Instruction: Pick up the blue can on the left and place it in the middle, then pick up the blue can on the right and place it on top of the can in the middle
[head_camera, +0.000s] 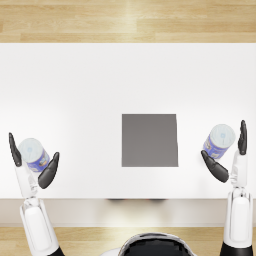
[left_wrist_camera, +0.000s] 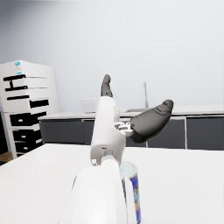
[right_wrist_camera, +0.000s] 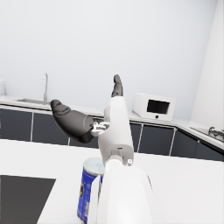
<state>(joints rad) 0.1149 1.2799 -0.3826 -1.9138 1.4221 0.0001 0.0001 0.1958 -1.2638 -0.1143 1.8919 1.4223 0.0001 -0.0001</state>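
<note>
1. Head view: at lower left, the left hand (head_camera: 35, 162) is spread wide around the left blue can (head_camera: 34, 154), gripping nothing. At right, the right hand (head_camera: 229, 155) likewise brackets the right blue can (head_camera: 219, 141). A flat dark grey square mat (head_camera: 149, 140) lies centre on the white table (head_camera: 75, 90).
2. Left wrist view: the fingers (left_wrist_camera: 151, 121) are apart; the cylindrical can (left_wrist_camera: 132, 192) stands at the bottom.
3. Right wrist view: the fingers (right_wrist_camera: 72, 120) are parted; the can (right_wrist_camera: 89, 188) stands below centre.

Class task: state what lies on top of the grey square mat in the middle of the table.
Nothing lies on the grey mat; its whole top shows bare. Both blue cans stand off it, the left can and right can. What is beneath the mat is covered.
</note>
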